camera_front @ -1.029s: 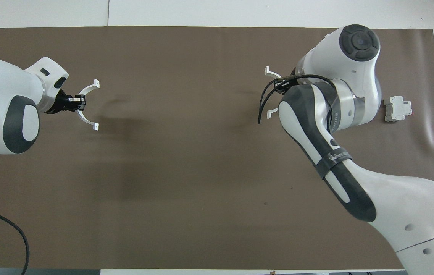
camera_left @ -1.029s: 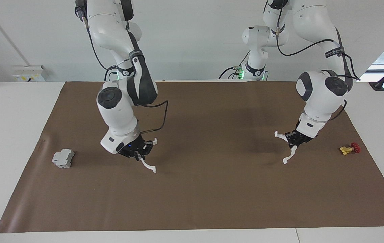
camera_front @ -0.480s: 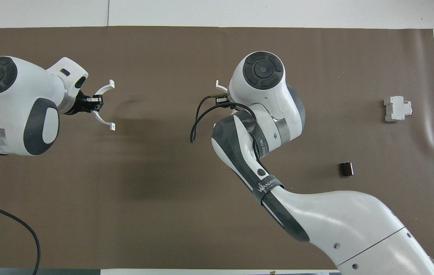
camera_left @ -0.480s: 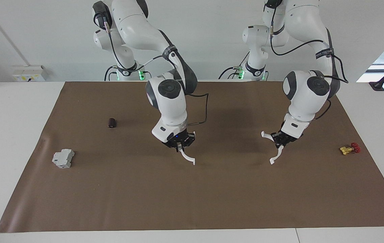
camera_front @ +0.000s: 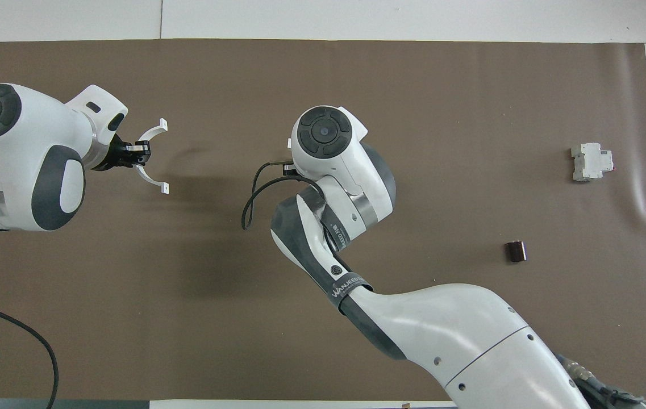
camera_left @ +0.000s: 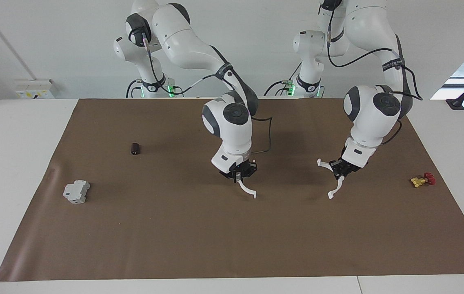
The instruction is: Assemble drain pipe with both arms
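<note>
- Right gripper [camera_left: 240, 174]: up over mid-mat, clamped on a white half-ring [camera_left: 247, 189]. One tabbed end sticks out level from the fingers, clear of the mat. In the overhead view the wrist hides both gripper and piece.
- Left gripper [camera_left: 341, 171] [camera_front: 136, 154]: up over the mat toward the left arm's end, clamped on the other half-ring [camera_left: 335, 185] [camera_front: 151, 159] at the middle of its arc.
- Overhead view: the left piece's open side faces the right arm's end of the table, both tabs free of the fingers.
- The two half-rings are well apart, bare mat [camera_left: 232, 241] [camera_front: 198, 318] between them; not joined.
- Grey block [camera_left: 76, 192] [camera_front: 590, 162]: on the mat near the right arm's end, untouched.
- Small dark cylinder [camera_left: 135, 148] [camera_front: 516, 251]: lying on the mat, nearer the robots than the grey block.
- Yellow-and-red valve [camera_left: 422, 179]: on the mat at the left arm's end, apart from the left gripper; seen in the facing view only.
</note>
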Controlling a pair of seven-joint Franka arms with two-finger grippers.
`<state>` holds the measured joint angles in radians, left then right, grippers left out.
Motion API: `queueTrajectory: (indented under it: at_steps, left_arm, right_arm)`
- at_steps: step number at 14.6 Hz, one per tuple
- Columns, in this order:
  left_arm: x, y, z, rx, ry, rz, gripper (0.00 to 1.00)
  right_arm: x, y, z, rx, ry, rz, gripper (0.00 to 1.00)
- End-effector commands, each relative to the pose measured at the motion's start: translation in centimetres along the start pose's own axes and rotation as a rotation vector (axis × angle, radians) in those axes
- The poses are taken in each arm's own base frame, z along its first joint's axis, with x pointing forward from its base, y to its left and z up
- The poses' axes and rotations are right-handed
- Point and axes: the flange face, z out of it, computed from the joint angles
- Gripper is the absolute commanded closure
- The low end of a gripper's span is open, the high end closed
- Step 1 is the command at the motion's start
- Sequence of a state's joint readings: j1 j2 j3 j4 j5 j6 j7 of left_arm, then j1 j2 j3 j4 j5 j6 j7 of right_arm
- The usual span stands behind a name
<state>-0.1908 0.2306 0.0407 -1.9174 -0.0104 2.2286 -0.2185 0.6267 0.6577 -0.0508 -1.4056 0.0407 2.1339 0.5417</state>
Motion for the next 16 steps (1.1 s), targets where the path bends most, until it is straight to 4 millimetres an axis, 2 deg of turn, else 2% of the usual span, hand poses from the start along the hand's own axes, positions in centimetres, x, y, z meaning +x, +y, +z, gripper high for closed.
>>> queueTrajectory:
  at_steps: [1, 2, 4, 7, 8, 9, 10, 11, 12, 15, 16]
  left_arm:
    - [-0.4, -0.3, -0.4, 0.017, -0.003, -0.007, 1.0]
    - [-0.4, -0.4, -0.4, 0.017, -0.003, -0.01, 1.0]
    - [-0.5, -0.4, -0.4, 0.017, -0.003, -0.009, 1.0]
    - [-0.4, -0.5, -0.6, 0.016, 0.001, -0.01, 1.0]
    - [-0.4, -0.5, -0.6, 0.016, 0.003, -0.01, 1.0]
    - [-0.4, -0.5, -0.6, 0.016, 0.003, -0.009, 1.0]
    - [-0.4, -0.5, -0.6, 0.016, 0.003, -0.009, 1.0]
    - [-0.4, -0.5, -0.6, 0.015, 0.004, -0.009, 1.0]
    - [-0.4, -0.4, -0.6, 0.015, 0.004, -0.009, 1.0]
    - [-0.3, 0.9, -1.0, 0.012, 0.011, 0.007, 1.0]
    - [-0.3, 2.2, -1.3, 0.009, 0.019, 0.023, 1.0]
  right_arm:
    - [0.6, -0.2, -0.1, -0.016, 0.024, -0.006, 1.0]
    - [0.7, -0.1, -0.1, -0.022, 0.03, -0.009, 1.0]
    - [0.6, -0.2, 0.3, -0.006, 0.054, -0.014, 0.75]
    - [0.3, -0.1, 1.2, -0.002, 0.06, -0.017, 0.61]
    - [0.3, -0.1, 1.2, 0.0, 0.063, -0.017, 0.46]
    - [0.3, -0.1, 0.6, -0.005, 0.059, -0.02, 0.38]
    - [0.5, 0.1, 0.0, -0.01, 0.054, -0.019, 0.21]
    - [0.9, 0.7, -0.4, -0.019, 0.051, -0.012, 0.09]
    - [1.8, 2.3, -1.6, -0.031, 0.055, -0.012, 0.01]
    - [4.2, 9.2, -6.6, -0.055, 0.029, -0.02, 0.0]
    - [4.9, 11.7, -7.9, -0.061, 0.019, -0.038, 0.0]
